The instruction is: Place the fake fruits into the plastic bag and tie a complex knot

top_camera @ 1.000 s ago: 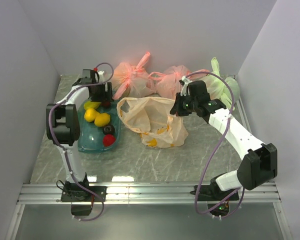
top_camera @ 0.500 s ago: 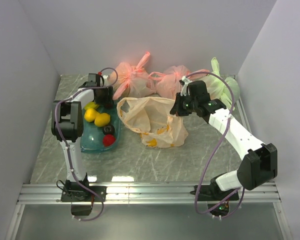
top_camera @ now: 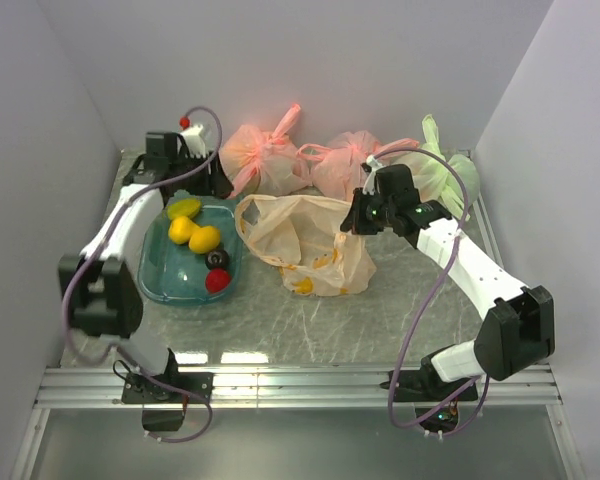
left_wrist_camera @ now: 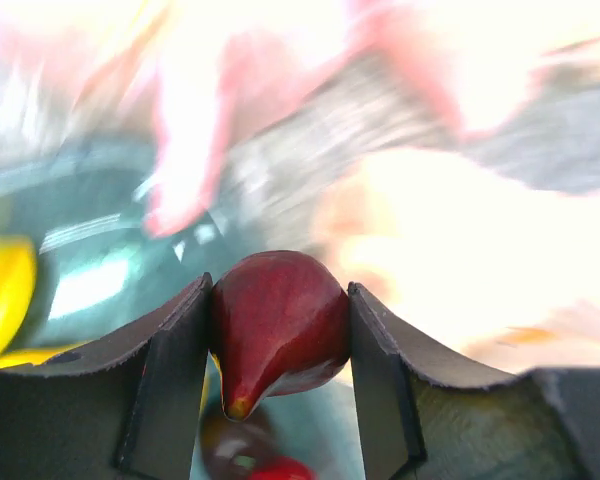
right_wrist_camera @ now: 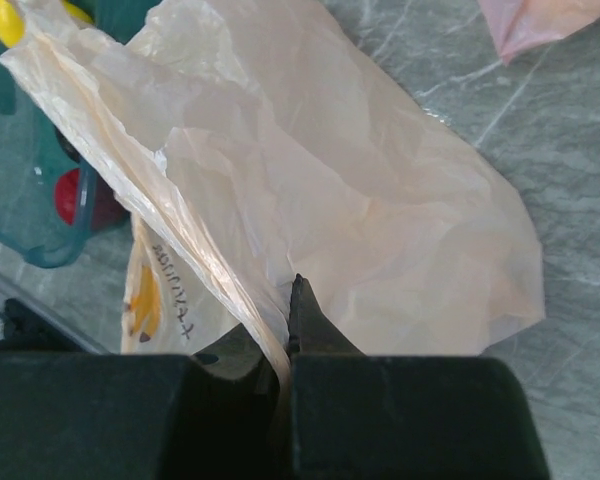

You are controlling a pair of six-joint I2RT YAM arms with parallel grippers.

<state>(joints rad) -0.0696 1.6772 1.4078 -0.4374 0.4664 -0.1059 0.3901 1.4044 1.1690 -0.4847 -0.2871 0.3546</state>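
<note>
Glossy dark-red fruit (left_wrist_camera: 280,320) is being pinched by left gripper (left_wrist_camera: 280,300) at tray's (top_camera: 146,282) far rim; crumpled plastic bag (right_wrist_camera: 370,190) is being clamped at its edge by right gripper (right_wrist_camera: 285,305).

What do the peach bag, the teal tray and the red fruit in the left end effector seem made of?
The peach bag: thin translucent plastic film, crinkled, faintly glossy. The teal tray: probably rigid tinted plastic, see-through, with a shiny rim. The dark red fruit: smooth and glossy, likely moulded plastic; soft highlight on its skin.
</note>
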